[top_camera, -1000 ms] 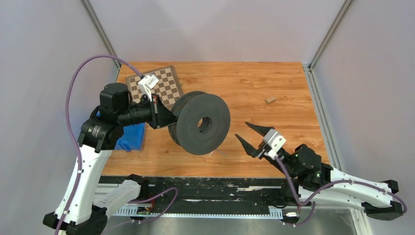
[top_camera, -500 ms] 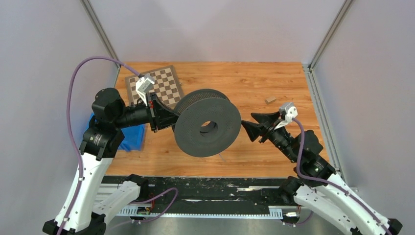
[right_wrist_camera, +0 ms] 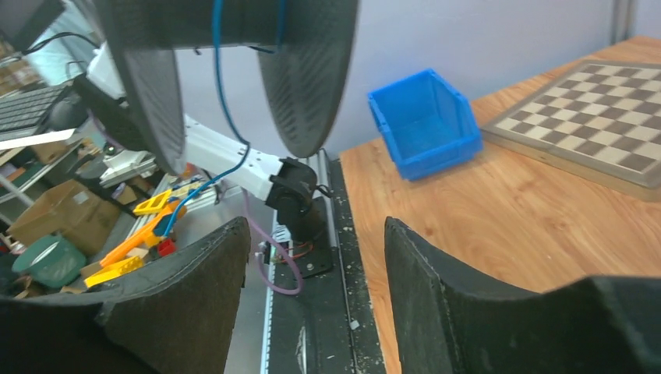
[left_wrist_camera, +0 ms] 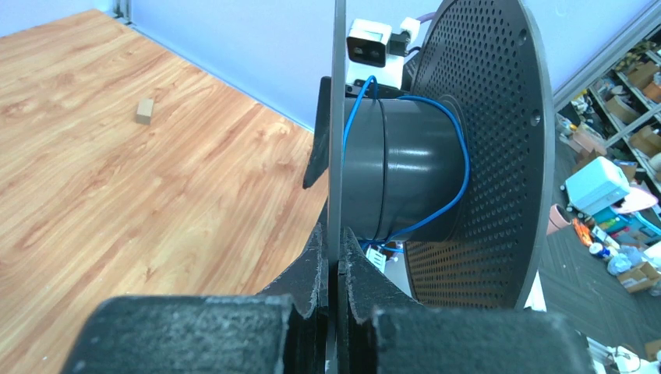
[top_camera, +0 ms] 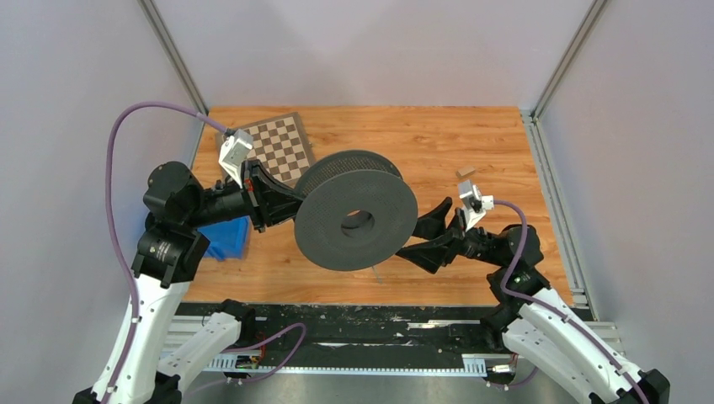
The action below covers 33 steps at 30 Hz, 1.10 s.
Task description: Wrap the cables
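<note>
Black fingers of the left gripper (left_wrist_camera: 337,269) are clamped tight on the thin rim of one spool (top_camera: 358,220) disc. They hold the spool clear above the worktop (top_camera: 471,126), about midway along its near edge. The spool is dark grey plastic: two flat perforated discs joined by a smooth, fat hub, with its axis tilted up toward the near edge. The cable (left_wrist_camera: 465,164), a thin, limp blue wire, circles the hub in a few slack loops between the discs. In the right wrist view a loose strand droops out of the gap below the spool. The right gripper (top_camera: 423,236) sits just beside the spool's right rim, jaws spread wide and holding nothing. The strand hangs above and left of its jaw gap, so I judge the right arm the one to catch it and pull the loops taut.
</note>
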{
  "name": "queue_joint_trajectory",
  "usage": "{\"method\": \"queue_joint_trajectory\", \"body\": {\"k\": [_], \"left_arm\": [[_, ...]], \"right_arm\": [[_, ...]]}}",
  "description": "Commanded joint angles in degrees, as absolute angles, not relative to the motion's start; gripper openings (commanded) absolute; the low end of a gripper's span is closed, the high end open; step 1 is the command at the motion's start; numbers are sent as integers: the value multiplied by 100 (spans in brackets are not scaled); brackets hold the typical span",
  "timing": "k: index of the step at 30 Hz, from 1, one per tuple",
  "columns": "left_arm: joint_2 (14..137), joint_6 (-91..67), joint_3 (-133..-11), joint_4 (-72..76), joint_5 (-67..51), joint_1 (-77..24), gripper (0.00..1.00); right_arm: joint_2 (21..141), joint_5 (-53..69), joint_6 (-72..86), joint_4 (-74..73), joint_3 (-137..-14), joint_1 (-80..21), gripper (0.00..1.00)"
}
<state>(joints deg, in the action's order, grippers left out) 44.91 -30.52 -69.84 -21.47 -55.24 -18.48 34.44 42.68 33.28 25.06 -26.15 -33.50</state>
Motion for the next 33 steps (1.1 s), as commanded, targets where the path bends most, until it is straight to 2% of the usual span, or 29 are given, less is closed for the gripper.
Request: {"method": "queue_joint_trajectory", "body": {"k": [1, 5, 9, 12, 22, 33], "left_arm": [[4431, -3373, -6998, -1434, -5698, -1811, 0], [4479, -3472, -6983, -1409, -5792, -1806, 0], [4756, -3653, -7290, -2122, -5342, -1811, 0], [4980, -4111, -7420, -2378, -5293, -1810, 0], [4978, -5420, -7180, -1840, -5040, -1810, 0], [5020, -6243, -6928, -1814, -4644, -1804, 0]], "right_arm": [[3426, 4755, 3766, 3426, -2639, -3331, 61], [3181, 3958, 3378, 2665, -2894, -3340, 50], [2664, 3009, 2802, 1859, -3048, -3356, 45], [2445, 2602, 2485, 1885, -2910, -3356, 43], [2635, 3172, 1880, 2985, -2661, -3393, 42], [2285, 3706, 308, 2555, -2424, -3543, 40]]}}
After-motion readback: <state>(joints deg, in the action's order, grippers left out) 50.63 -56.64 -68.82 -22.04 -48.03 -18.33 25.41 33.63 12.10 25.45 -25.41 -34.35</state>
